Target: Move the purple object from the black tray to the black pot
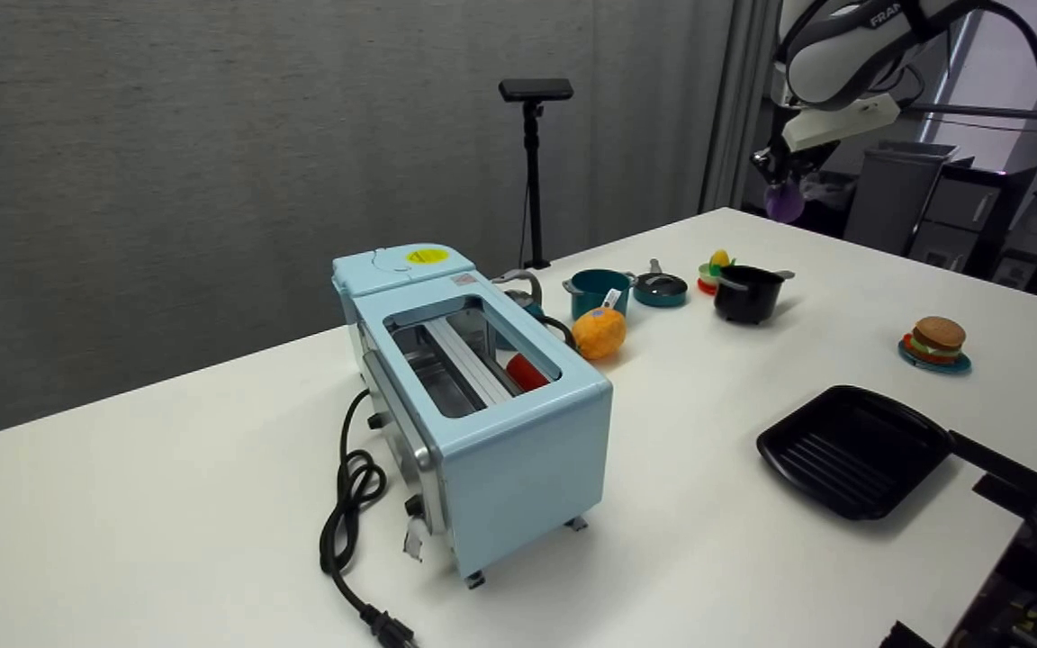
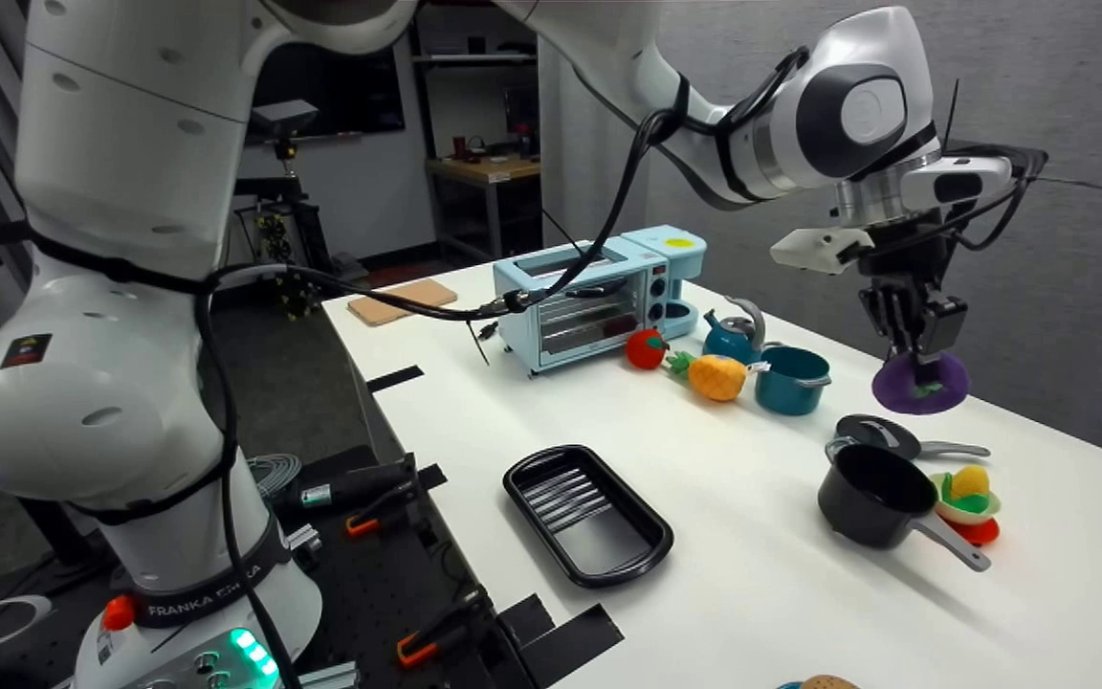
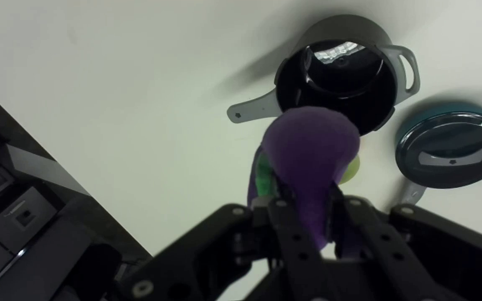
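The purple object point(image 1: 785, 203) is a fuzzy lump with a bit of green; it also shows in an exterior view point(image 2: 895, 388) and in the wrist view point(image 3: 311, 144). My gripper point(image 3: 308, 198) is shut on it and holds it in the air, well above the table. The gripper also shows in an exterior view point(image 2: 924, 359). The black pot point(image 2: 871, 512) stands upright on the table, below and beside the held object. In the wrist view the pot point(image 3: 343, 29) is empty, its near rim partly covered by the purple object. The black tray point(image 2: 599, 550) lies empty nearer the robot base.
A lidded pan point(image 2: 881, 437) and a bowl with toy food point(image 2: 967, 498) stand close beside the pot. Farther along are a teal pot point(image 2: 790, 388), an orange pineapple toy point(image 2: 716, 377) and a light-blue toaster oven point(image 1: 518, 477). A toy burger point(image 1: 937, 335) sits near the tray.
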Controlling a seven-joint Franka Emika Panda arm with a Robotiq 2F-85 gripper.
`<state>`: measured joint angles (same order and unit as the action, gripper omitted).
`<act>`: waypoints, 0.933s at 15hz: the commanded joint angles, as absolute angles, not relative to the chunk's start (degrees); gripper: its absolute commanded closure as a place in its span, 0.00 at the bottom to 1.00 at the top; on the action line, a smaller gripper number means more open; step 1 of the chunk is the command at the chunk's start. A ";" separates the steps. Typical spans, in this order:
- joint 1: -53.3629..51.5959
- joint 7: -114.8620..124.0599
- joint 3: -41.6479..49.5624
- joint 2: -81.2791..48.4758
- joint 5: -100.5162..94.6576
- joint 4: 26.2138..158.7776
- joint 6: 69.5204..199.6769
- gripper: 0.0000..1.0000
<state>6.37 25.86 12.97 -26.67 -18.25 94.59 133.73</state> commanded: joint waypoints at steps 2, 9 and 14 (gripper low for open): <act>7.49 21.33 10.40 -31.95 -9.42 87.51 132.15 0.95; 7.37 17.97 10.55 -33.96 -5.61 86.05 132.02 0.95; 7.09 17.66 11.19 -33.58 -6.37 87.02 131.90 0.42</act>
<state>6.78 19.34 11.01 -33.21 -7.36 88.35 133.69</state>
